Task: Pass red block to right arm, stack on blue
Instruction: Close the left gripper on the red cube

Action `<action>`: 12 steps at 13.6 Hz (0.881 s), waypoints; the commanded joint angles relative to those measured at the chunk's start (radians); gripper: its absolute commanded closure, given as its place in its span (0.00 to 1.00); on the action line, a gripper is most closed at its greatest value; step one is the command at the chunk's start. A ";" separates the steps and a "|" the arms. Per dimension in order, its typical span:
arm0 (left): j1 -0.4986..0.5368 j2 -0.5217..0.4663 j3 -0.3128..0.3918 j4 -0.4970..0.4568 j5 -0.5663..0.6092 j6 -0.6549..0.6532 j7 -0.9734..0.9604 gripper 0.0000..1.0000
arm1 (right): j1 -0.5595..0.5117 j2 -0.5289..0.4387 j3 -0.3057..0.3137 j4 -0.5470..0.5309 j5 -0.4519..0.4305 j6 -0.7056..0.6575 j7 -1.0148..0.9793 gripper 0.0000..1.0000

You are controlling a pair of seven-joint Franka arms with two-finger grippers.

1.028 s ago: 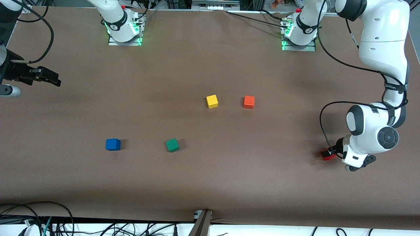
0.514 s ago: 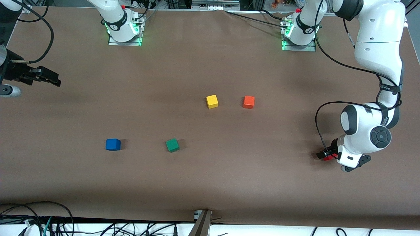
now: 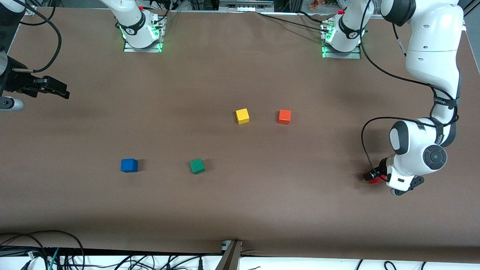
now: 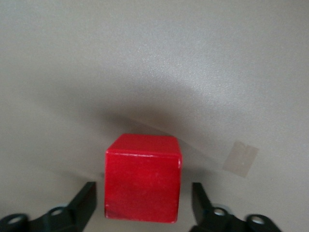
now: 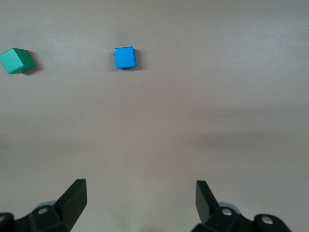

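The red block (image 3: 373, 180) lies on the table near the left arm's end, mostly covered by the left hand in the front view. My left gripper (image 3: 375, 176) is low over it and open. In the left wrist view the red block (image 4: 142, 183) sits between the two fingers of my left gripper (image 4: 144, 190) with a gap on each side. The blue cube (image 3: 129, 165) lies toward the right arm's end and also shows in the right wrist view (image 5: 125, 57). My right gripper (image 3: 56, 90) waits open and empty at the right arm's end of the table (image 5: 140, 188).
A green cube (image 3: 197, 165) lies beside the blue one and shows in the right wrist view (image 5: 17, 60). A yellow cube (image 3: 242, 116) and an orange cube (image 3: 284, 116) lie mid-table, farther from the front camera. A bit of tape (image 4: 240, 158) lies near the red block.
My left gripper has shifted a little toward the right arm's end and settled around the red block, which now shows less. The right arm has not moved.
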 commanded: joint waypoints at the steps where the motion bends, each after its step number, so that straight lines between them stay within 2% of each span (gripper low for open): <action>1: -0.001 -0.010 0.000 -0.009 0.025 0.020 -0.013 0.20 | -0.002 -0.003 -0.001 0.006 0.007 -0.004 0.001 0.00; 4: 0.001 -0.007 0.000 0.001 0.025 0.022 -0.006 0.20 | -0.002 -0.003 -0.001 0.006 0.007 -0.004 0.001 0.00; 7: 0.003 -0.001 0.000 0.004 0.026 0.022 -0.002 0.14 | -0.002 -0.003 -0.001 0.006 0.007 -0.004 0.001 0.00; 9: 0.003 -0.001 0.001 0.004 0.025 0.042 0.005 0.14 | -0.002 -0.003 -0.001 0.006 0.007 -0.004 0.001 0.00; 10: 0.003 -0.001 0.001 0.004 0.026 0.042 0.005 0.19 | -0.002 -0.003 -0.001 0.006 0.007 -0.004 0.001 0.00; 11: 0.004 -0.001 0.001 0.004 0.026 0.042 0.008 0.34 | -0.002 -0.003 -0.001 0.006 0.007 -0.004 0.001 0.00; 12: 0.004 -0.001 0.003 0.004 0.025 0.043 0.023 0.39 | -0.002 -0.003 -0.001 0.006 0.007 -0.004 0.001 0.00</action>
